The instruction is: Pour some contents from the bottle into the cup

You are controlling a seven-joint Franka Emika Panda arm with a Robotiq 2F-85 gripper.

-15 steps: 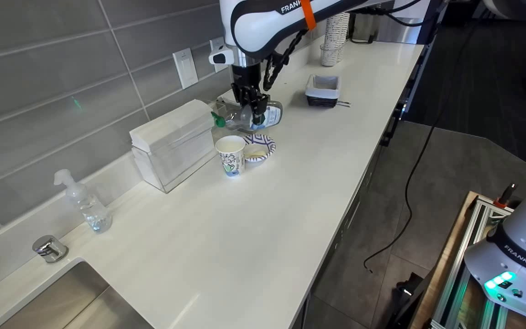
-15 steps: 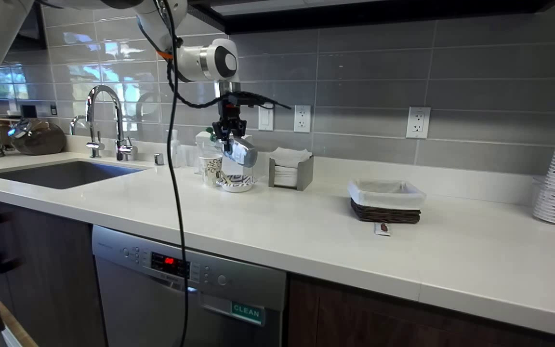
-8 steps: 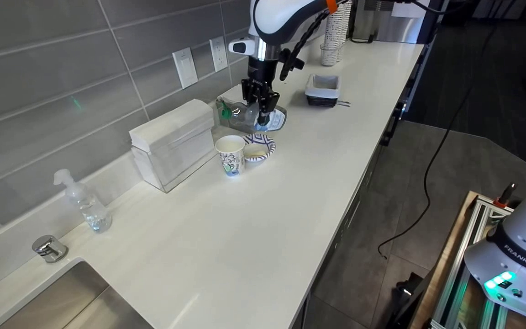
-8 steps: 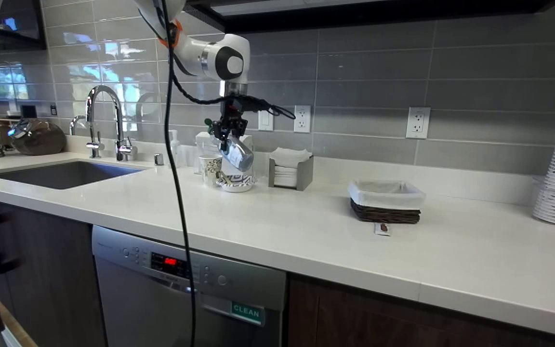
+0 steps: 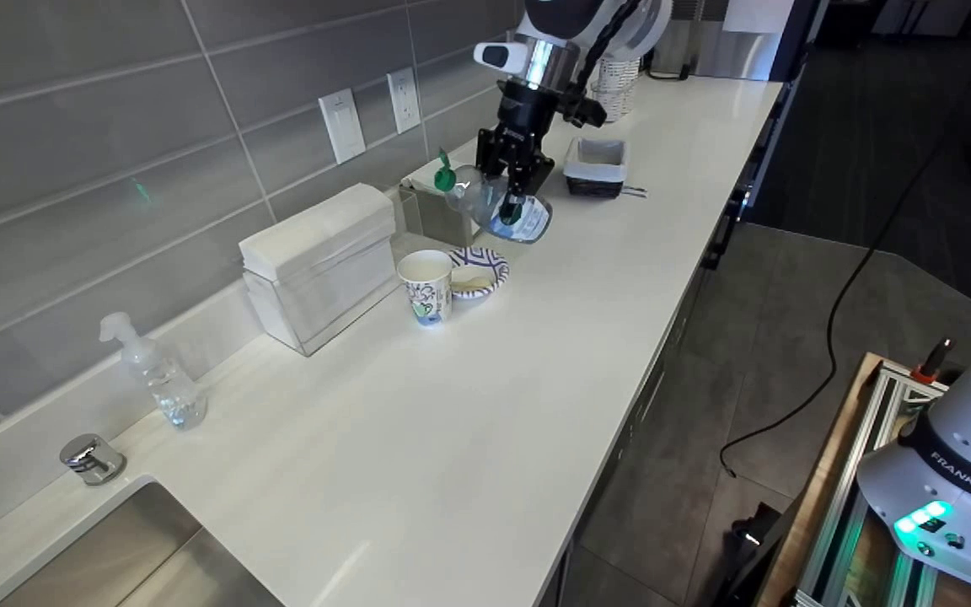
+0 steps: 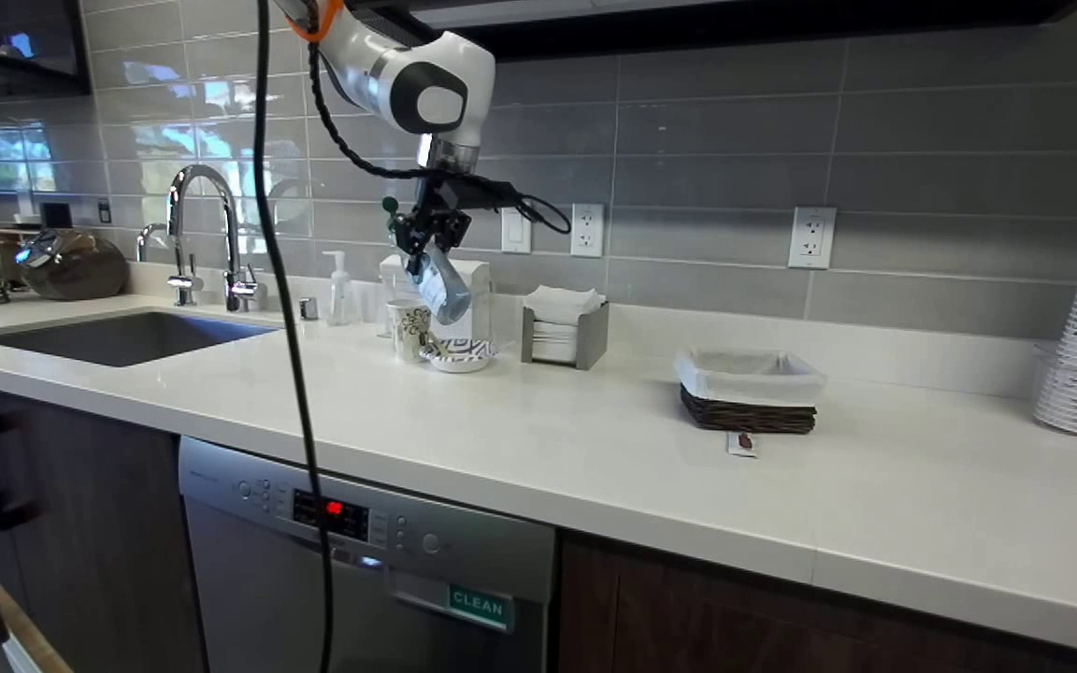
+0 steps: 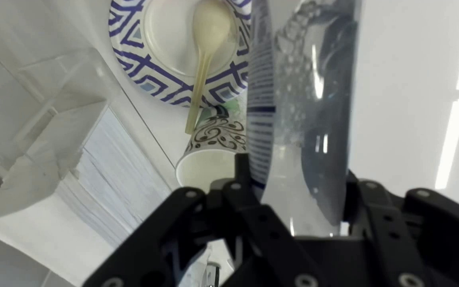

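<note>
We log the bottle [image 5: 488, 202] aloft over the desk [image 5: 418, 438], nearer the back edge than the front. The pincer [image 7: 296, 171] is clamped on the bottle's body, a finger on each side. Long axis slants in both exterior views: green cap [image 5: 445, 179] high, leaning toward the desk's end with the sink [image 6: 127, 338], base lower. We have the cup [image 5: 426, 291] upright near the back edge, beside the patterned bowl [image 5: 500, 268]; touching or not, we can't tell. In an exterior view a finger covers part of the label [image 5: 529, 221]. Wrist view crops the bottle at the top; the cap is out of view, and the pincer hides part of the cup's rim. Liquid level unclear.
</note>
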